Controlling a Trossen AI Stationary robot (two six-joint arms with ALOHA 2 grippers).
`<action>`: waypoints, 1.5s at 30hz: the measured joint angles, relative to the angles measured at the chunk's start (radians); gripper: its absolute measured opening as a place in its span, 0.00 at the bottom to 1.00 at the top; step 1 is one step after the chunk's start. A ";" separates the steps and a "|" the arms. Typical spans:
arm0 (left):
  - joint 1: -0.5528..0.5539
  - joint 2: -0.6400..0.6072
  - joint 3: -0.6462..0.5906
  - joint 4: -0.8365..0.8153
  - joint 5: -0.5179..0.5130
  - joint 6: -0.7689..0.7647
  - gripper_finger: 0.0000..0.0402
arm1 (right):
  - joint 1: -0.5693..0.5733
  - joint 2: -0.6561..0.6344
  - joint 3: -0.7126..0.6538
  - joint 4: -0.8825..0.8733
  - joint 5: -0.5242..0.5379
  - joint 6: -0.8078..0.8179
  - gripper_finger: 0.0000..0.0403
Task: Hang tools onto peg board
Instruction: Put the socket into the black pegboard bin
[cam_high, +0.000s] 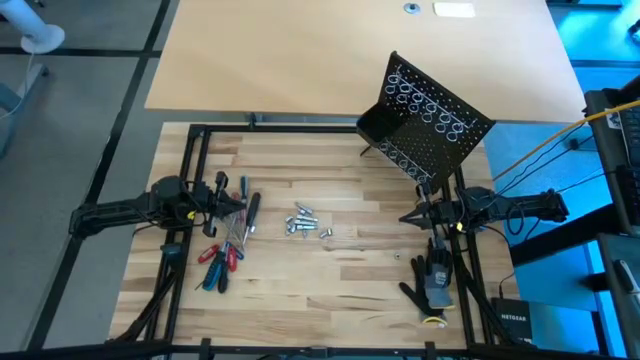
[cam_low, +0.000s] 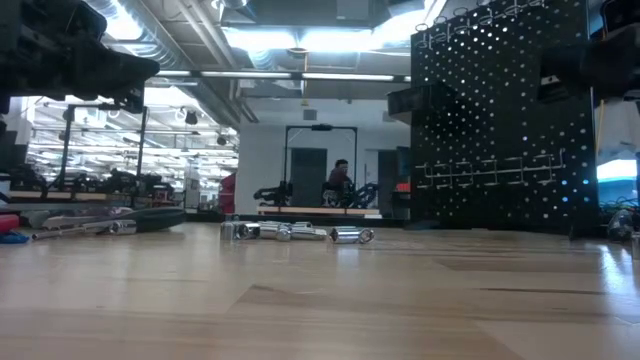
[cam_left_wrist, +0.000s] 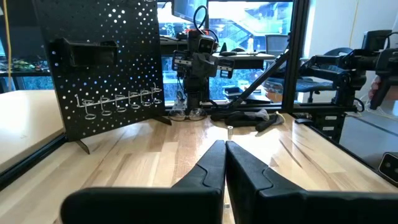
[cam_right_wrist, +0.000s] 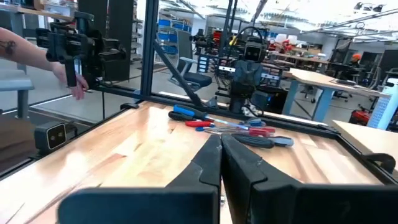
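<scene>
Tools (cam_high: 228, 240) untouched; both tools closed, empty.

The pale wooden desk (cam_high: 330, 280) fills the middle of the high view. On it, left of centre, lie the tools (cam_high: 228, 240) in a loose heap; silver bits (cam_high: 303, 222) cluster at centre. The peg board (cam_high: 425, 120) stands at upper right, and a glove (cam_high: 432, 280) lies at lower right.
</scene>
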 joint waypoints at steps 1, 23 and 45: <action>0.000 0.000 0.000 0.000 0.000 0.000 0.00 | 0.000 0.000 0.000 -0.001 0.000 0.000 0.02; 0.000 0.000 0.000 0.002 0.000 -0.075 0.00 | 0.000 0.000 0.000 0.043 0.217 0.786 0.02; 0.001 0.001 -0.001 0.212 -0.057 -0.109 0.00 | 0.001 0.747 0.373 0.368 0.264 0.474 0.02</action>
